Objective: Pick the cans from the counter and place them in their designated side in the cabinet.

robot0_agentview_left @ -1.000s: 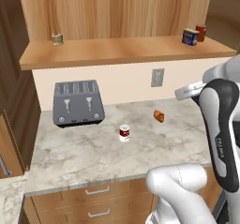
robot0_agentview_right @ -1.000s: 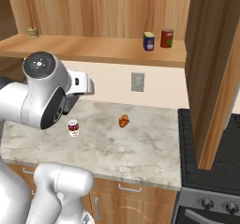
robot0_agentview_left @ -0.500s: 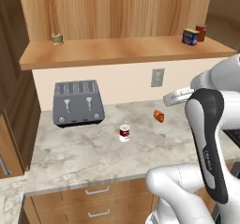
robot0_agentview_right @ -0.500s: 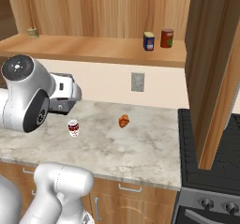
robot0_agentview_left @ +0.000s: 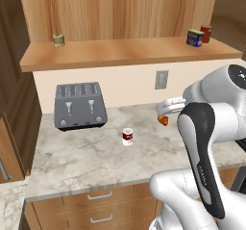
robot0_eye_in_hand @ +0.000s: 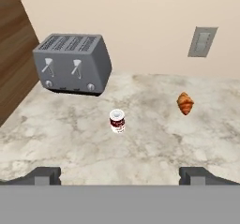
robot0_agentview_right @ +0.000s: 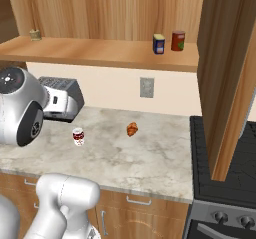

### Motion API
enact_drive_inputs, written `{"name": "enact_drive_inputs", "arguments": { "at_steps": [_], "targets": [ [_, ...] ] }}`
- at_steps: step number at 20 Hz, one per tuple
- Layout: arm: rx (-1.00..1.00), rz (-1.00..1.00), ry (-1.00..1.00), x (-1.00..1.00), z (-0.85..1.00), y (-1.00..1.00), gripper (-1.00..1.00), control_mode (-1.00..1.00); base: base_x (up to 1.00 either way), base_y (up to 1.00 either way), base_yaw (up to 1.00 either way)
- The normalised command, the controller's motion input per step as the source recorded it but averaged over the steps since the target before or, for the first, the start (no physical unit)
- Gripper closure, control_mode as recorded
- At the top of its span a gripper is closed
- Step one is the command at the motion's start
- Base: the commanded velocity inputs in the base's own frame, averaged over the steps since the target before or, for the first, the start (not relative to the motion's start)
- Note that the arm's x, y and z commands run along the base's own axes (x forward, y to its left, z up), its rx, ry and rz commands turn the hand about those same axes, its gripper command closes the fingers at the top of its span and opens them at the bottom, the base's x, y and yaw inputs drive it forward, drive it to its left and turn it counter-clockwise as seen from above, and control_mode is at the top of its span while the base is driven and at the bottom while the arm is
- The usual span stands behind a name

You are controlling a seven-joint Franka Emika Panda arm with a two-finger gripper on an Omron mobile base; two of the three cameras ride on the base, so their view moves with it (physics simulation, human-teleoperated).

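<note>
1. Hand view shows the gripper with its two dark finger tips standing far apart at the bottom; the jaws are wide open and hold nothing.
2. Ahead of the gripper, the red-and-white can stands upright on the counter, apart from the finger tips and about in the middle between them.
3. Behind this can and to its left in the hand view is the grey toaster, near the wall. A croissant lies to the right of the can, well apart from it.
4. A wall socket plate is on the pale wall above the croissant.
5. In the left base view the white arm rises at the right side, and the red-and-white can stands in front of the toaster, a little to its right.
6. On the cabinet shelf, at the right end, the dark blue can with the yellow label stands just beside a dark red can.
7. At the left end of the same shelf stands an olive-tan can, well apart from the other two.
8. In the right base view the dark blue can is left of the dark red can, and a black stove is at the right of the counter.
</note>
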Motion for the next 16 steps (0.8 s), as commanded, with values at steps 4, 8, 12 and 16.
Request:
{"name": "enact_drive_inputs", "arguments": {
  "at_steps": [4, 8, 12, 16],
  "targets": [
    [0.0, -0.01, 0.05, 0.09, -0.1, 0.11, -1.0, -1.0, 0.0, 0.0, 0.0],
    [0.0, -0.01, 0.1, 0.15, -0.13, 0.1, -1.0, -1.0, 0.0, 0.0, 0.0],
    [0.0, 0.0, 0.1, 0.14, -0.14, 0.12, -1.0, -1.0, 0.0, 0.0, 0.0],
    [0.0, 0.0, 0.08, 0.19, -0.2, 0.2, -1.0, -1.0, 0.0, 0.0, 0.0]
  ]
}}
